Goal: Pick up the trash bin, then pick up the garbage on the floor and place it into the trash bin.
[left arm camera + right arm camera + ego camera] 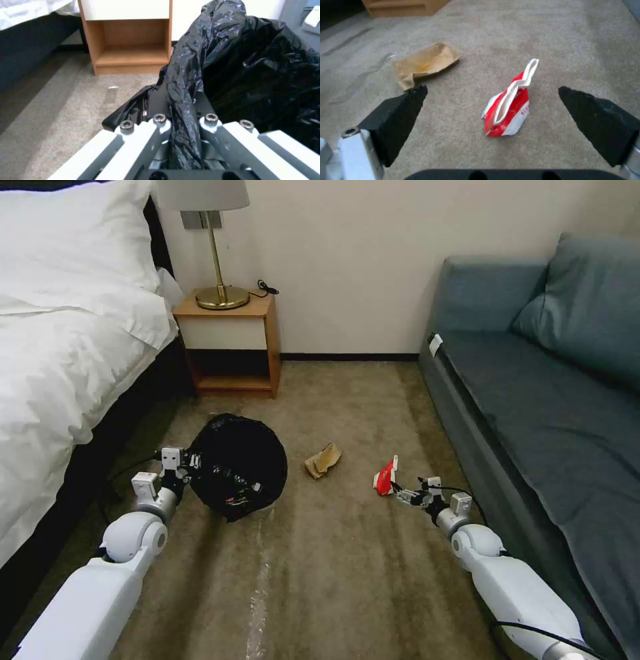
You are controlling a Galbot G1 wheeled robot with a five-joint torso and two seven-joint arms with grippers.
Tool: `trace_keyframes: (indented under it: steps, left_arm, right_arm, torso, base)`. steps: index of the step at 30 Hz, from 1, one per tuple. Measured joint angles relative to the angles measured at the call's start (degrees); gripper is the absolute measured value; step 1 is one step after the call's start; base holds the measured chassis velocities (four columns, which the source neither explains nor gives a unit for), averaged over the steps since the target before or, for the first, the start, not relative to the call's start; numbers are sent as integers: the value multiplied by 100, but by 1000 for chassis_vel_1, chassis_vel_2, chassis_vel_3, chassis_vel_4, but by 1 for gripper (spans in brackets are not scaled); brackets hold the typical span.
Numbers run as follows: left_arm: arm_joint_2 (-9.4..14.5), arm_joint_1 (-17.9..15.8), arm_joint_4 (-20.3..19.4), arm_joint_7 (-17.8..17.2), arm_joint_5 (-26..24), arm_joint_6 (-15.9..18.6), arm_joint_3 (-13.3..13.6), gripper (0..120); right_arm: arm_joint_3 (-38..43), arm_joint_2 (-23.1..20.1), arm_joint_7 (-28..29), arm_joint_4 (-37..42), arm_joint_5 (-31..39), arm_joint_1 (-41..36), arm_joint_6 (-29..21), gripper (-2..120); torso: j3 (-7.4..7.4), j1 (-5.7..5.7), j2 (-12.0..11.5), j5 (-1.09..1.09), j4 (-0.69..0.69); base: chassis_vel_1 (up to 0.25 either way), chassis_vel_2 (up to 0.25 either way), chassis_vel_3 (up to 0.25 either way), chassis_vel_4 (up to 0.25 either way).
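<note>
The round trash bin [239, 467], draped in its glossy black plastic liner, is being held at its rim by the left gripper [182, 125], clamped on a fold of liner. Inside, some litter is showing. On the carpet, the red-and-white packet [508, 107] and tan paper wad [425, 62] are awaiting collection. The right gripper [493, 100] is standing wide open around the packet, touching nothing.

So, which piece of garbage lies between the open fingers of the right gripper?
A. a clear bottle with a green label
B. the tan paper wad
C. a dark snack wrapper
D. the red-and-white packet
D: in the right wrist view the red-and-white packet lies on the carpet between the spread fingers of the right gripper, while the tan paper wad lies farther off to one side.
</note>
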Motion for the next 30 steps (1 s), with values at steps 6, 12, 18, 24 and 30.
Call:
trace_keyframes:
  steps: [6, 12, 18, 24, 30]
  left_arm:
    - [16, -19, 57, 21, 1, -5, -73, 4]
    - [35, -18, 103, 67, -2, -32, -121, 4]
    - [86, -21, 117, 89, -24, -44, -150, 4]
    - [135, -20, 121, 98, -51, -58, -169, 4]
    - [138, -17, 139, 122, -60, -80, -181, 4]
  right_arm:
    - [-60, 8, -10, -42, 3, 67, 8, 100]
    - [-77, 7, -13, -83, 6, 125, 8, 100]
    - [-84, 80, -12, -102, -2, 126, 7, 100]
    - [-85, 147, -8, -112, -12, 117, 17, 100]
    - [-63, 172, -6, -136, -33, 86, 35, 100]
  torso:
    - [0, 0, 0, 1, 0]
    - [0, 0, 0, 0, 1]
    - [-1, 0, 0, 1, 0]
    - [0, 0, 0, 0, 0]
    - [-1, 0, 0, 0, 0]
  base:
    - [-9, 6, 5, -6]
    - [-8, 10, 7, -8]
    - [-15, 18, 14, -17]
    - [-24, 23, 27, -24]
    - [-48, 63, 57, -52]
